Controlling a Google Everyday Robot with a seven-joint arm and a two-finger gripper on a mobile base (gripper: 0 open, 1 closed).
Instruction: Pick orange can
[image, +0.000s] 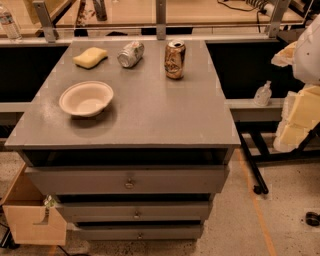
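Note:
The orange can (175, 59) stands upright on the far right part of the grey cabinet top (150, 115). It is shiny copper-orange with pale markings and a silver top rim. A silver-grey dented can (131, 54) lies on its side to its left. My gripper (286, 54) shows as a pale blurred shape at the right edge of the view, beside the white arm (309, 47). It is off the cabinet top, well to the right of the orange can, and touches nothing.
A yellow sponge (90, 57) lies at the far left and a white bowl (86, 98) at the near left. Drawers (129, 181) are below. A small clear bottle (262, 94) stands on a ledge at right. A railing (160, 25) runs behind.

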